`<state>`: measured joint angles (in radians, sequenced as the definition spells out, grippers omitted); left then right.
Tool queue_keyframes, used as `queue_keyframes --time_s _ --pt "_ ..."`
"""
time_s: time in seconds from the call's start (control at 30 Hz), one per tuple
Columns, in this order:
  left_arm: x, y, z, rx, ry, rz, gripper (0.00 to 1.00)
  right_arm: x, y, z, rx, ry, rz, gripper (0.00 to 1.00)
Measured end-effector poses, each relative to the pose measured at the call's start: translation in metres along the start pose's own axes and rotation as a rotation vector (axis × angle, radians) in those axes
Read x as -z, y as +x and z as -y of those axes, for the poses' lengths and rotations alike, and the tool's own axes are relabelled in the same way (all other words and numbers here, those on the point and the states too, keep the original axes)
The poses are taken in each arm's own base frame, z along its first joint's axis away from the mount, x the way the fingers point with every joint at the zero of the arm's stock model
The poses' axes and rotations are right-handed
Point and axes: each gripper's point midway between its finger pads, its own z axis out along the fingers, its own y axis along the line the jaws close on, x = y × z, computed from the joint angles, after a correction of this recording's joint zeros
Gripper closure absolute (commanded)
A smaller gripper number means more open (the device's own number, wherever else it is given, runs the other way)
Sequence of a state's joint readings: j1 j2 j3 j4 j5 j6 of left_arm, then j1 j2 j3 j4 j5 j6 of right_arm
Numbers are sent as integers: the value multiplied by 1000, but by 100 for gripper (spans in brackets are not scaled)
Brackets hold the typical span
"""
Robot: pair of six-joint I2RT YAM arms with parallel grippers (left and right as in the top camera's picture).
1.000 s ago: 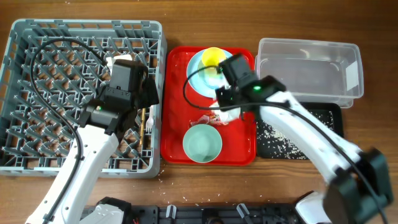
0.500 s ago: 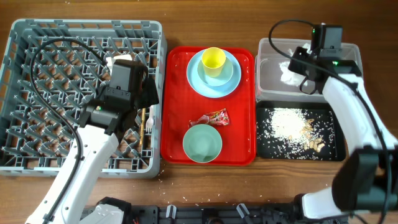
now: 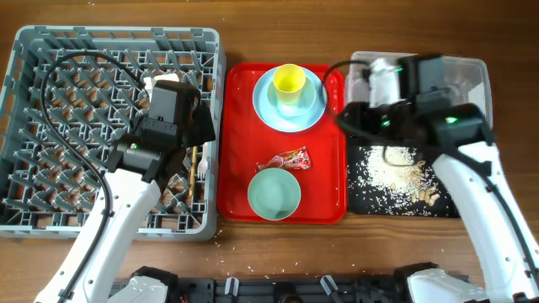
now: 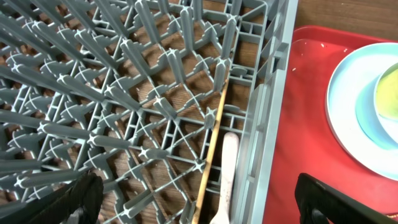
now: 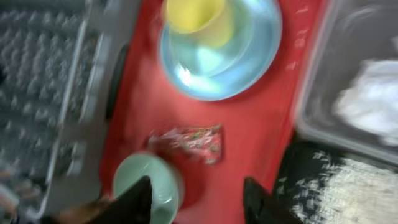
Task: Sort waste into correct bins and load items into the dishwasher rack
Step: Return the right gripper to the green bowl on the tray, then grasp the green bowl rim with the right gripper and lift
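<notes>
The napkin point(image 5: 373, 102) now lies in the clear tub point(image 3: 472, 71), right of the red tray point(image 3: 324, 202). The right gripper point(image 5: 202, 199) (jaws apart, empty) is swinging back toward the red tray; the wrapper point(image 3: 286, 159) is likely next. The left gripper point(image 4: 199, 186) is also apart.

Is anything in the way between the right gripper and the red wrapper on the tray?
Nothing visible. The red wrapper lies uncovered on the red tray, between the plate and the bowl, with the open right gripper off to its right.
</notes>
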<state>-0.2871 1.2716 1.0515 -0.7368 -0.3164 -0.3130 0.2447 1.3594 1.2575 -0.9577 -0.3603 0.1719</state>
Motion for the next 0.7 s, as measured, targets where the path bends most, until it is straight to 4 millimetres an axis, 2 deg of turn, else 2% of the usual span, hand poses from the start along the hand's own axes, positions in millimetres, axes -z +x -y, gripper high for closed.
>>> queue_keyframes --time_s 0.07,0.1,0.17,0.2,0.23,0.37,0.43,0.5,0.6,0.7 --pt "0 -1 0 1 1 2 0 -14 46 -19 -22 31 -186 96" --pt "0 0 0 0 0 0 0 -19 63 -20 -45 86 -245 96" --pt "0 0 0 0 1 1 0 -33 82 -23 -54 144 -295 96" --pt "0 0 0 0 0 1 0 -44 101 -25 -61 174 -347 96" --pt "0 0 0 0 0 1 0 -53 110 -25 -67 190 -364 96" --pt "0 0 0 0 1 1 0 -102 152 -30 -59 221 -422 96" --pt "0 0 0 0 0 1 0 -119 162 -34 -47 220 -429 96" --pt "0 0 0 0 0 1 0 -127 165 -36 -46 225 -434 96" --pt "0 0 0 0 0 1 0 -134 159 -39 -46 206 -407 96" --pt "0 0 0 0 0 1 0 -138 155 -54 -22 125 -402 96"
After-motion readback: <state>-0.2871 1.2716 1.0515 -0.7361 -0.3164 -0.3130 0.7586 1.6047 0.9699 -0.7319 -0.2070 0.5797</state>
